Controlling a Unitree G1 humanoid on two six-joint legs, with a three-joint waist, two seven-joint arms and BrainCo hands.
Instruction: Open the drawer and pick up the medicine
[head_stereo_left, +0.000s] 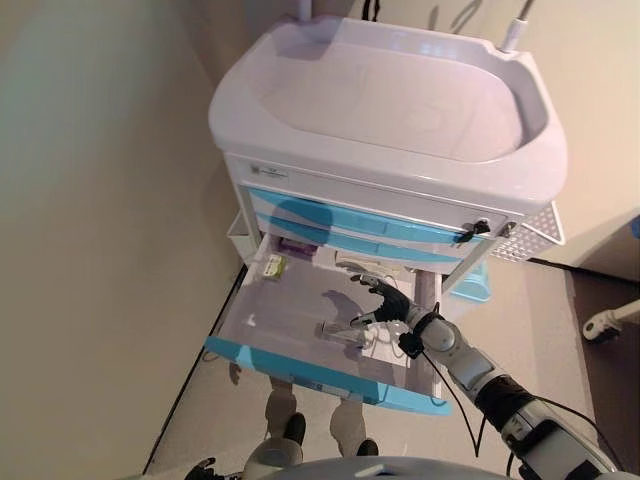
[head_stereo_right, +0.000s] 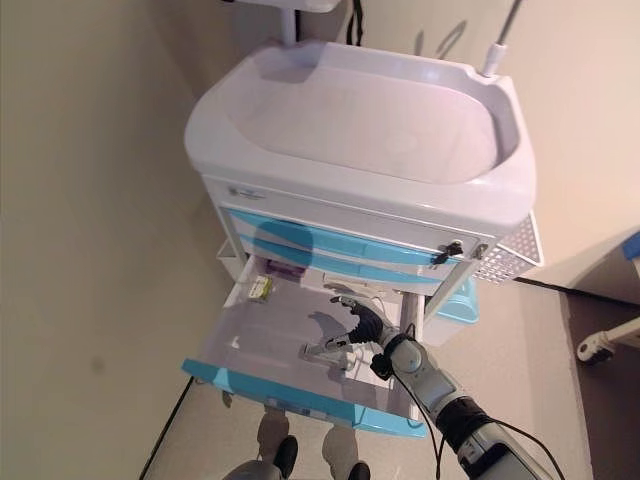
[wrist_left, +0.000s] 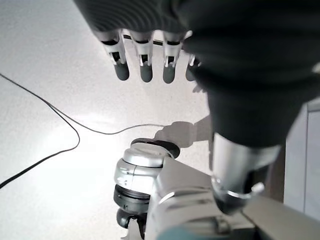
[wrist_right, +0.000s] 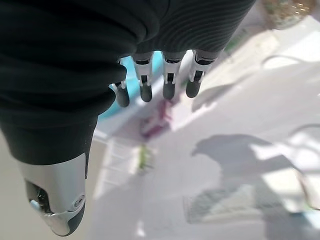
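Observation:
The white cart's lowest drawer (head_stereo_left: 300, 362), with a blue front, stands pulled out. At its back left lie a small green-yellow medicine box (head_stereo_left: 273, 266) and a purple pack (head_stereo_left: 296, 247). A clear flat pack (head_stereo_left: 340, 331) lies mid-drawer. My right hand (head_stereo_left: 392, 303) hovers inside the drawer at its right side, open, fingers straight, thumb tip close to the clear pack and holding nothing. The right wrist view shows its fingers (wrist_right: 169, 82) above the purple pack (wrist_right: 157, 122) and the green box (wrist_right: 145, 156). My left hand (wrist_left: 145, 60) hangs open over the floor.
Two closed blue drawers (head_stereo_left: 350, 228) sit above the open one, under the cart's white basin-shaped top (head_stereo_left: 390, 90). A white mesh basket (head_stereo_left: 530, 236) hangs on the cart's right side, a blue bin (head_stereo_left: 472, 284) below it. A wall runs along the left.

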